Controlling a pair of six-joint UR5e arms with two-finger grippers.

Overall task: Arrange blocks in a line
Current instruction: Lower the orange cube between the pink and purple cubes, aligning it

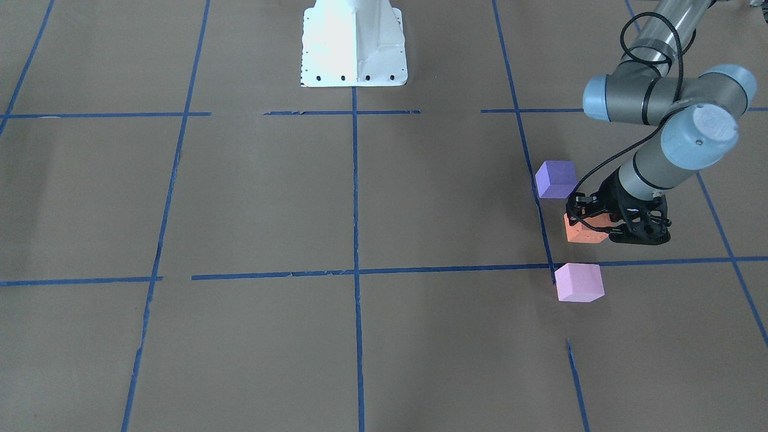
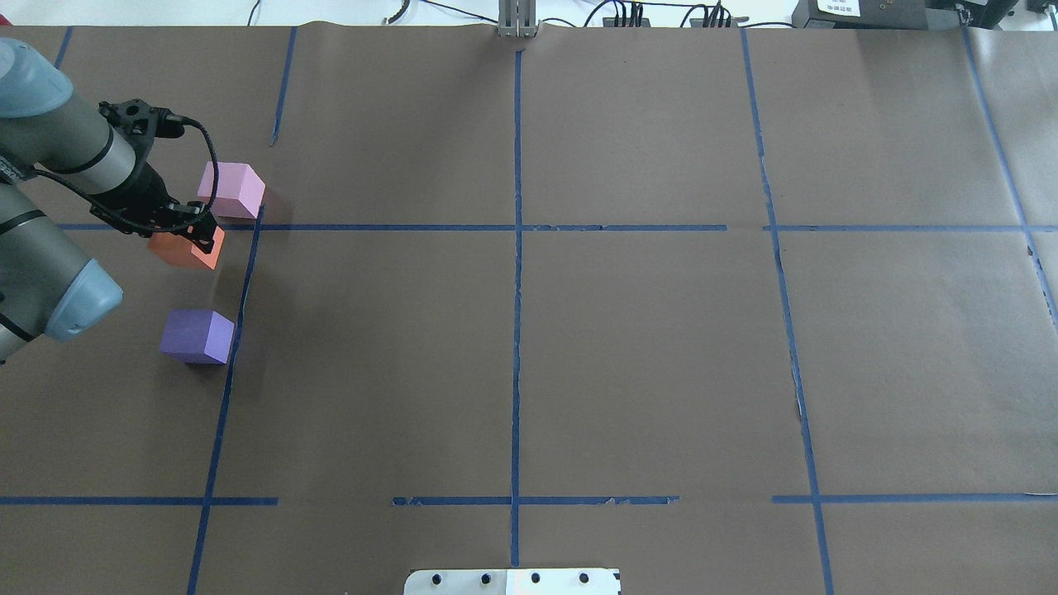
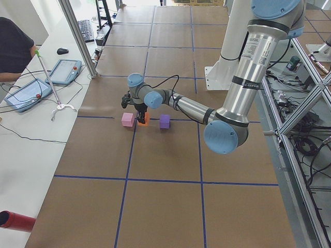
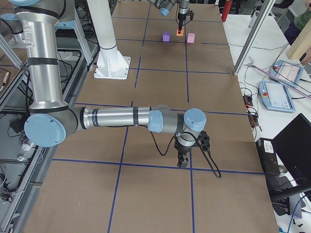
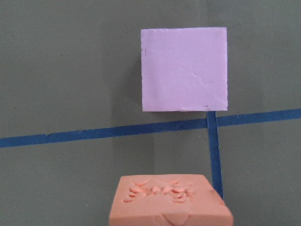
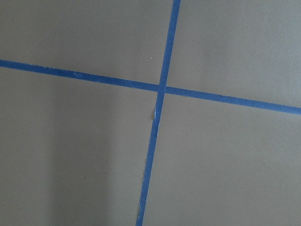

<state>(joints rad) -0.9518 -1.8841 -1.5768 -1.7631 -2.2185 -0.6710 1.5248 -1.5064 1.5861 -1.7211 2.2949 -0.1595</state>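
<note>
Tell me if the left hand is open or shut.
Shut on the orange block: the left hand straddles it in the front-facing view.

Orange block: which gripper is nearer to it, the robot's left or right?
Left. The left gripper holds the orange block; the right gripper hangs far away, on the robot's other side.
</note>
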